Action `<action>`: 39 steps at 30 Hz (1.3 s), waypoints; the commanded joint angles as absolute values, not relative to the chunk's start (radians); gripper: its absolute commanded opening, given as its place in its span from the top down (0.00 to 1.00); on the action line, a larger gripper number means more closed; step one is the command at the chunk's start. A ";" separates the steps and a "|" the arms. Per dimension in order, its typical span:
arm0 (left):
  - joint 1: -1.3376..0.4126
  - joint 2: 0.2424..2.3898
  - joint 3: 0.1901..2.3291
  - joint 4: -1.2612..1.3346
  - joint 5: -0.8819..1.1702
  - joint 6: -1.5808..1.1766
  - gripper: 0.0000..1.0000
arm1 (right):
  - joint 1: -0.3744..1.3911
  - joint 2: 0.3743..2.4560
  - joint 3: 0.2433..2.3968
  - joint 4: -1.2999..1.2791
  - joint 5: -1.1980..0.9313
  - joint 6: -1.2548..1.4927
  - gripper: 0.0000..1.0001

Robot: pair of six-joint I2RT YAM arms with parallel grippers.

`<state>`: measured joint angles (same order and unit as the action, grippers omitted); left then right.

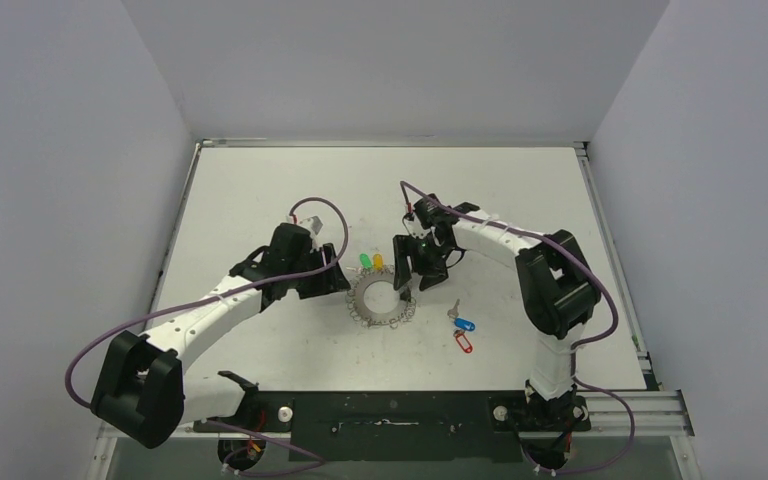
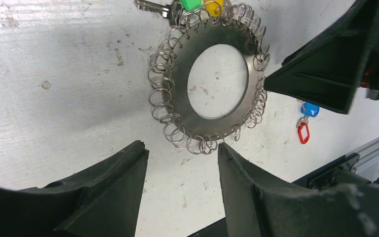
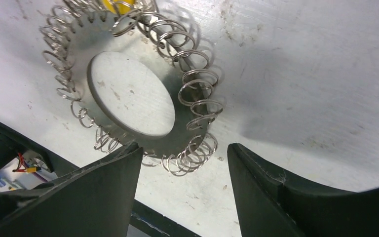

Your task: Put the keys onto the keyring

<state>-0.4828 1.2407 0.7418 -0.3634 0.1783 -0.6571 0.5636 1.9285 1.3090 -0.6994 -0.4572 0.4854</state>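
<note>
Right now neither arm holds anything: the left gripper (image 2: pixel 181 147) has its fingers apart, just to the left of the keyring (image 1: pixel 380 298), and the right gripper (image 3: pixel 183 148) is likewise spread over the rim on the opposite side. The keys (image 1: pixel 460 328), with their blue tag (image 1: pixel 467 325) and red tag (image 1: pixel 463 343), lie flat on the table (image 1: pixel 260 180), well apart from the ring on the right arm's side, nearer the arm bases. Your first risk is the crowding: both grippers hang just beside the same ring, so a careless reach could knock one against the other or shove the ring off its spot. The thin wire loops could also snag on a fingertip and drag the ring along as you pull away. Nothing pins the ring, so pressing a key onto a loop would probably slide it unless one arm steadies it. The two tagged keys lie very close together; a wide pinch may take both or flick one away. Leave the green tag (image 1: pixel 365 260) and yellow tag (image 1: pixel 379 261) alone at the far rim
</note>
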 commanded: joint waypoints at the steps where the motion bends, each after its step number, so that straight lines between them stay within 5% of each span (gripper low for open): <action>1: -0.476 1.246 0.757 -0.360 0.185 -0.634 0.48 | 0.562 1.817 1.306 -0.703 -0.393 0.461 0.35; 20: -0.497 1.560 0.864 -0.328 0.275 -0.623 0.48 | 0.569 1.955 1.339 -0.660 -0.465 0.502 0.37; 39: -0.525 1.438 0.791 -0.356 0.209 -0.641 0.49 | 0.593 1.980 1.361 -0.675 -0.460 0.507 0.43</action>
<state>-0.5240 1.4967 0.7940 -0.3557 0.2325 -0.6437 0.5842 1.9785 1.3437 -0.6907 -0.4706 0.4946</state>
